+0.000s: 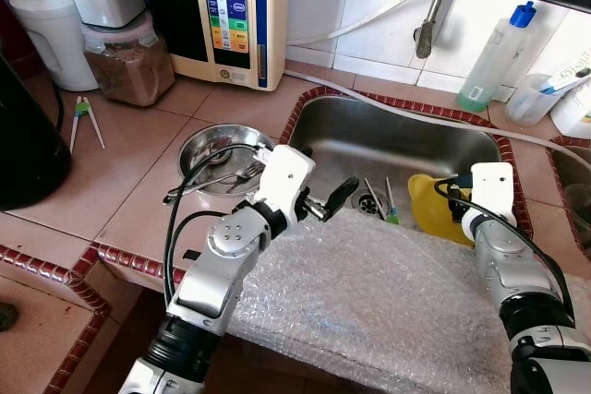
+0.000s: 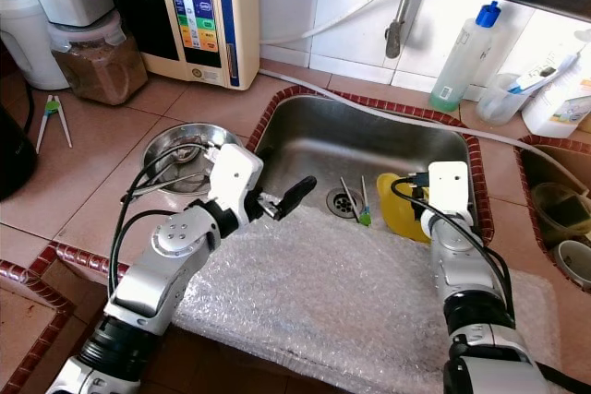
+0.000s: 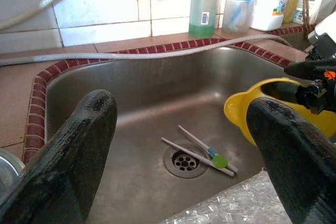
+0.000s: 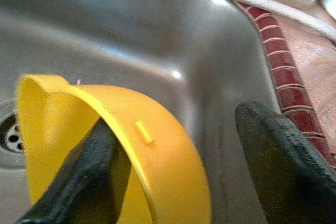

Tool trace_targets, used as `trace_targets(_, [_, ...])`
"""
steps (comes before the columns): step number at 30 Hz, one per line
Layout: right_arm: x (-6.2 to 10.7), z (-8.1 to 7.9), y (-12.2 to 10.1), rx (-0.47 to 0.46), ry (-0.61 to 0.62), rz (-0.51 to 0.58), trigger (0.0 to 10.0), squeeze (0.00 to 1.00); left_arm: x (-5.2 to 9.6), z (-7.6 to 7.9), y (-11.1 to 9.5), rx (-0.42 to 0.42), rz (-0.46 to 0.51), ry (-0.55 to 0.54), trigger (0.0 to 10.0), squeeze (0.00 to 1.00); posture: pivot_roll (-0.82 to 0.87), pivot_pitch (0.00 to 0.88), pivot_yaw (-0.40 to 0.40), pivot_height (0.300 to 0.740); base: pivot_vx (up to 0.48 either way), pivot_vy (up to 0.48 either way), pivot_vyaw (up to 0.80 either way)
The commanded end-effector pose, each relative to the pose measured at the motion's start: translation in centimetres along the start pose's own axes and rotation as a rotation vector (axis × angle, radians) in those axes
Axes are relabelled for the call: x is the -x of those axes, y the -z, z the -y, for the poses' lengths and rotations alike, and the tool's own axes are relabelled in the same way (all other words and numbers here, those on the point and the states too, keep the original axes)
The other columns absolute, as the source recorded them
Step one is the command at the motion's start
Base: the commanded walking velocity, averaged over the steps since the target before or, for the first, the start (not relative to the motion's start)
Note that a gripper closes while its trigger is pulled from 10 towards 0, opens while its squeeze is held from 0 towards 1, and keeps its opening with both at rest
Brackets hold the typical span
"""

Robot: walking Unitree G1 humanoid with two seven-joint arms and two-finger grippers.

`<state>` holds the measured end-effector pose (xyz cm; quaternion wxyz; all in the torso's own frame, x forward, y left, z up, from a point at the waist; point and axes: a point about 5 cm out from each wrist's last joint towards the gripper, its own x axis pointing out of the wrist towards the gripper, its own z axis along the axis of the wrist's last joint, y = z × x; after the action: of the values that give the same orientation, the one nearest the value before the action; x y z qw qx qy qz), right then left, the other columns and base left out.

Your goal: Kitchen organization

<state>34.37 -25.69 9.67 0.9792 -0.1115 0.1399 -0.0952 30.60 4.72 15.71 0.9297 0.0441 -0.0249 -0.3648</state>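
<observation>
A yellow plastic bowl (image 1: 425, 211) stands tilted on its side at the right end of the steel sink (image 1: 334, 126). My right gripper (image 4: 176, 124) is down in the sink and open: one finger (image 4: 86, 174) is inside the bowl and the other (image 4: 278, 148) is outside, clear of the wall, so the rim lies between them. A pair of chopsticks with a green joiner (image 3: 202, 156) lies across the drain. Over the sink's near edge my left gripper (image 1: 331, 200) hangs open and holds nothing, pointing toward the drain.
Bubble wrap (image 1: 369, 292) covers the counter in front of the sink. A steel bowl with a utensil (image 1: 226, 149) sits left of the sink. A white hose (image 1: 416, 113) runs along the back rim. A blue-capped bottle (image 1: 494, 57) and a cup (image 1: 540, 94) stand behind.
</observation>
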Motion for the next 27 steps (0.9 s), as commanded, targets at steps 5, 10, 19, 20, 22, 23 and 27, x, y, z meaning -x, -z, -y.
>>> trace_targets(5, [-0.2, 0.3, -0.9, 0.138, -0.208, 0.025, 10.0, 1.0, -0.2, 0.4, -0.4, -0.028, 0.004, 0.031, 10.0, 1.0, -0.02, 0.084, -0.027, 0.74, 0.0, 0.0, 0.0])
trace_targets(10, [-0.4, 0.4, -1.4, 0.015, -0.403, -0.062, 10.0, 1.0, -0.3, 0.4, -0.4, -0.029, 0.003, 0.035, 10.0, 1.0, -0.03, 0.08, -0.008, 0.74, 0.0, 0.0, 0.0])
trace_targets(19, [-0.8, 0.5, -3.7, 0.101, -0.5, 0.009, 10.0, 1.0, -0.5, 0.6, -0.4, -0.02, 0.003, 0.048, 10.0, 1.0, -0.04, 0.085, 0.005, 0.74, 0.0, 0.0, 0.0])
trace_targets(20, [-0.7, 0.3, -3.7, 0.101, -0.516, 0.008, 10.0, 1.0, -0.5, 0.6, -0.4, -0.019, 0.003, 0.048, 10.0, 1.0, -0.04, 0.085, 0.005, 0.74, 0.0, 0.0, 0.0])
trace_targets(22, [-0.7, -0.1, -3.5, 0.0, -0.56, -0.019, 10.0, 1.0, -0.5, 0.5, -0.4, -0.019, 0.003, 0.047, 10.0, 1.0, -0.04, 0.085, 0.007, 0.74, 0.0, 0.0, 0.0])
trace_targets(23, [-0.6, -0.2, -3.3, 0.006, -0.567, -0.032, 10.0, 1.0, -0.5, 0.5, -0.4, -0.02, 0.002, 0.047, 10.0, 1.0, -0.04, 0.085, 0.007, 0.74, 0.0, 0.0, 0.0])
trace_targets(27, [-0.3, -0.7, -2.7, -0.017, -0.639, -0.083, 10.0, 1.0, -0.5, 0.5, -0.5, -0.032, 0.002, 0.044, 10.0, 1.0, -0.04, 0.084, 0.005, 0.74, 0.0, 0.0, 0.0])
